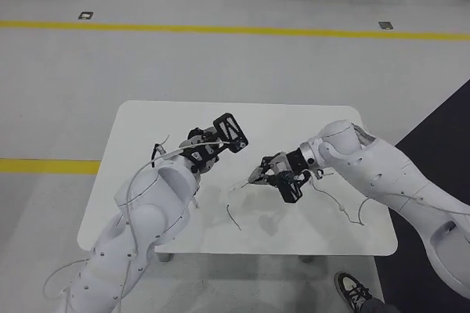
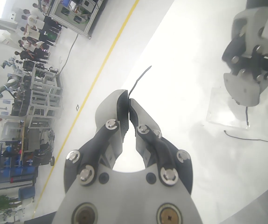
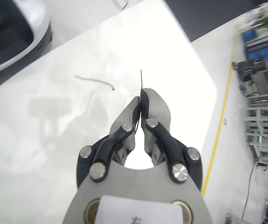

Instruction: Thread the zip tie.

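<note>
Pinching the zip tie (image 2: 139,79) in the tightly closed left gripper (image 2: 129,101) over the middle of the table (image 1: 321,125), tail poking free. Clamping another thin black strip (image 3: 141,78) in the closed right gripper (image 3: 140,97), also over the table, apart. Guessing lining-up stage; next up, easing tip into head, dead straight

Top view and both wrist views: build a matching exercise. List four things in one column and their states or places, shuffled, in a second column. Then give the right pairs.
Things
1. left gripper
2. right gripper
3. loose thin dark strip
4. yellow painted line

States or places
A. on the grey floor, past the table's far edge
B. shut on a straight thin black strip
C. lies flat on the white table, untouched
D. shut on a bent black strip

Pairs: 1-D, 2-B, 3-C, 4-A
</note>
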Robot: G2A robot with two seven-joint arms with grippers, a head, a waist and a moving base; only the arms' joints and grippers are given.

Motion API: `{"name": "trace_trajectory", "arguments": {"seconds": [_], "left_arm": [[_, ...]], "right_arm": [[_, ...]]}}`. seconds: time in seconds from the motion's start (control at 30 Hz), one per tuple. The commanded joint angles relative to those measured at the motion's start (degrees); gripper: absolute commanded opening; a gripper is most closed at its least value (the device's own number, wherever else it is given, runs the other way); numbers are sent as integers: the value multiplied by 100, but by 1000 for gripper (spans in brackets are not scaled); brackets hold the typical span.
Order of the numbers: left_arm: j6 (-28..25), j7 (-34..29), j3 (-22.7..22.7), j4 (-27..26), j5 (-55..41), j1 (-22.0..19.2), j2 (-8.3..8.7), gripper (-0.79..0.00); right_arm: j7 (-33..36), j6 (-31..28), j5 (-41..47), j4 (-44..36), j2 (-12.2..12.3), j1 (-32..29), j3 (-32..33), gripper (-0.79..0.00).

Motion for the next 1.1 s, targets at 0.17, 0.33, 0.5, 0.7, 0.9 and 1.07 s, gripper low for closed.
{"name": "trace_trajectory", "arguments": {"seconds": [0.17, 0.33, 0.5, 0.7, 0.9, 1.07], "left_arm": [[74, 65, -411, -90, -314, 267, 31, -785], [74, 65, -411, -90, -314, 267, 31, -785], [74, 65, -411, -90, -314, 267, 31, -785], [74, 65, -411, -90, -314, 267, 31, -785], [74, 65, -411, -90, -314, 267, 31, -785], [74, 65, -411, -90, -314, 267, 31, -785]], "right_arm": [[-1189, 1097, 2215, -456, 567, -272, -239, -785], [-1189, 1097, 2215, -456, 567, -272, -239, -785], [-1189, 1097, 2215, -456, 567, -272, -239, -785], [-1189, 1097, 2215, -456, 567, -272, -239, -785], [-666, 579, 4123, -989, 614, -738, -31, -785], [1290, -1377, 7258, -1598, 872, -1081, 537, -785]]}}
